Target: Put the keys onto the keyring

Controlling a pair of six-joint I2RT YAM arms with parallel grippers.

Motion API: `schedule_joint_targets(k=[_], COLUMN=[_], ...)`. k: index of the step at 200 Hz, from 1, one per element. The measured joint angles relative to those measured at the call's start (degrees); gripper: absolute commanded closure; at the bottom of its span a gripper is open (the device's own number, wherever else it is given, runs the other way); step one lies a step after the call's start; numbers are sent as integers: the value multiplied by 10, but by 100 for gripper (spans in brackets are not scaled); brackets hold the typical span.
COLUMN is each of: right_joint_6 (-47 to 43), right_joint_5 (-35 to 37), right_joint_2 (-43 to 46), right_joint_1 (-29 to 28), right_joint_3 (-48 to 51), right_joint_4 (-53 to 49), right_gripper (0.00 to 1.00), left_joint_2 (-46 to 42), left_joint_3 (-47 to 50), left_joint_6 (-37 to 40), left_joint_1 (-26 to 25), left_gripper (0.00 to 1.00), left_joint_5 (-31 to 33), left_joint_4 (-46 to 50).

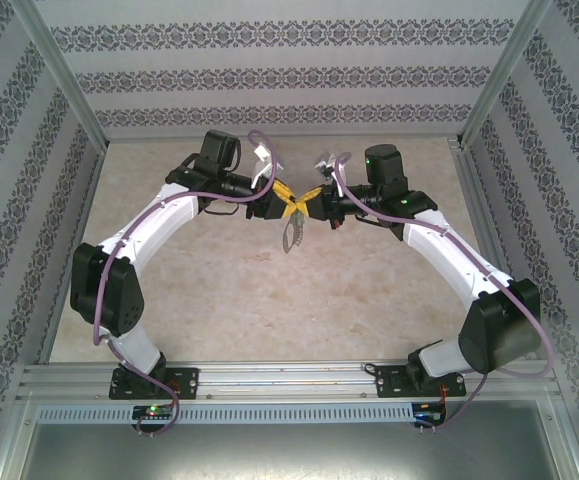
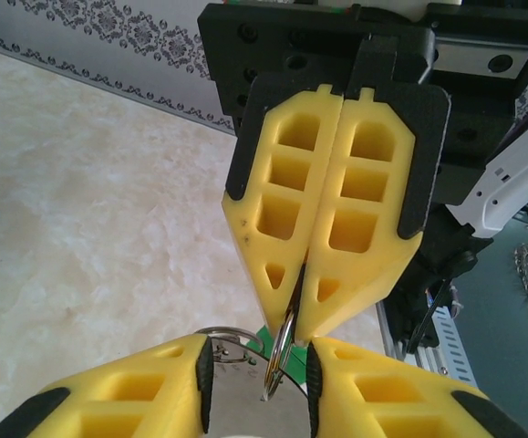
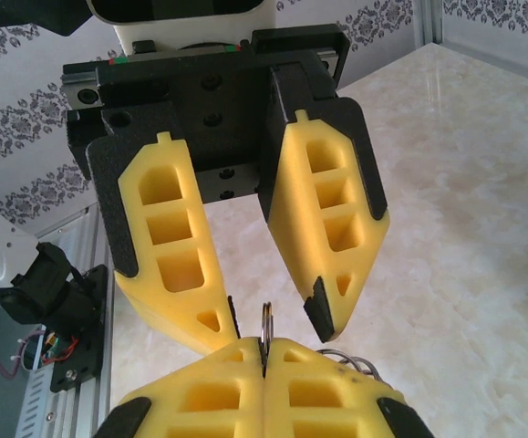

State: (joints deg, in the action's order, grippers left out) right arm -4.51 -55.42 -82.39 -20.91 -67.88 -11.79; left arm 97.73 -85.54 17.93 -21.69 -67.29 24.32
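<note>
Right gripper: jaws fully closed, pinching the keyring edge-on at the fingertips.
Left gripper: jaws partly apart, gripping nothing, fingertips flanking the keyring.
Keyring location: mid-air above the table, between both grippers.

I see yellow fingers with black backs on the right gripper and on the left gripper, and the arms are white and black with purple cables on them. The keyring is shiny silver-grey, and the key shows a tiny bit of bright green. The table is pale cream with cloudy marble swirls, and the walls are white with rows of dark grey flowery stripes.
</note>
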Motion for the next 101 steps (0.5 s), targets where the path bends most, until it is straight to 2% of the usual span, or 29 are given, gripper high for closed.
schedule_joint_targets(k=[35,101], right_joint_6=[0,0], right_joint_5=[0,5], right_joint_2=[0,-1], right_joint_1=[0,2], right_joint_3=[0,0], right_joint_4=[1,7], right_gripper=[100,100], left_joint_2=[0,0], left_joint_3=[0,3], left_joint_6=[-12,-21], left_joint_1=[0,0], left_gripper=[68,95], left_joint_5=[-3,-22], left_joint_4=[-10,-14])
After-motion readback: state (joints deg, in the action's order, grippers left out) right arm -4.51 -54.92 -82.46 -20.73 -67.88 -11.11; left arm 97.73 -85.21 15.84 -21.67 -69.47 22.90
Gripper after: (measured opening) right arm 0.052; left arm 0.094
